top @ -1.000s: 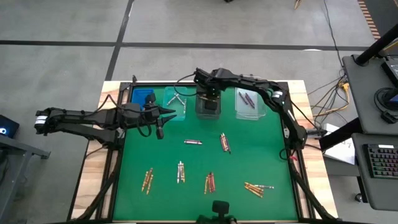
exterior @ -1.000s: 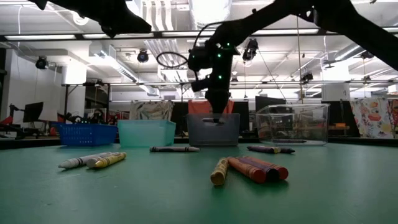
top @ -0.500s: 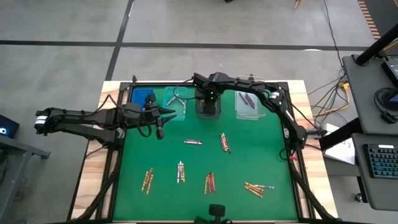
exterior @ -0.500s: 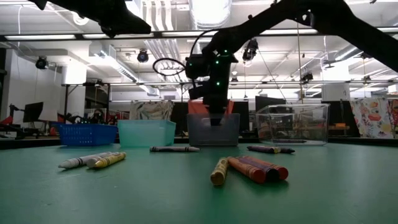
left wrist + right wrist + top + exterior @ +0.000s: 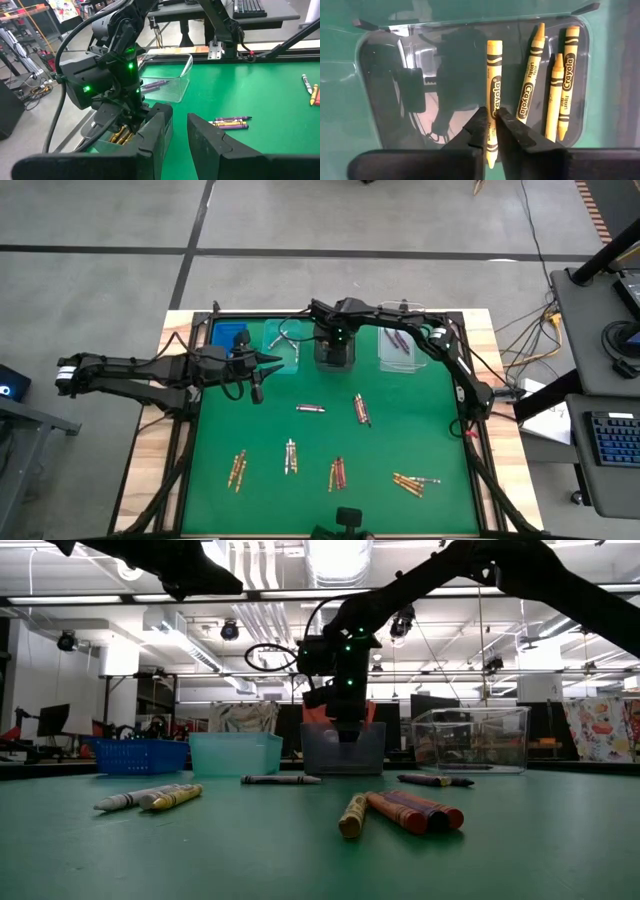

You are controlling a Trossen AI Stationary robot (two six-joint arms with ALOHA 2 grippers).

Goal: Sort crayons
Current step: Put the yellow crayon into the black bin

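Four bins are standing in a row along the table's (image 5: 215, 480) far edge, the right gripper (image 5: 336, 343) hanging over the third bin (image 5: 335, 356), where crayons (image 5: 550, 80) are lying. The left gripper (image 5: 256, 389) is hovering before the second bin (image 5: 282, 337); crayon clusters (image 5: 337, 472) are lying scattered nearer the front

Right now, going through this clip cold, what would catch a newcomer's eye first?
The right gripper reaching down into the grey bin at the back of the green table, pinching a gold crayon over three others already inside. Then the loose crayons scattered in small clusters across the mat. The left gripper waits beside the blue bin.
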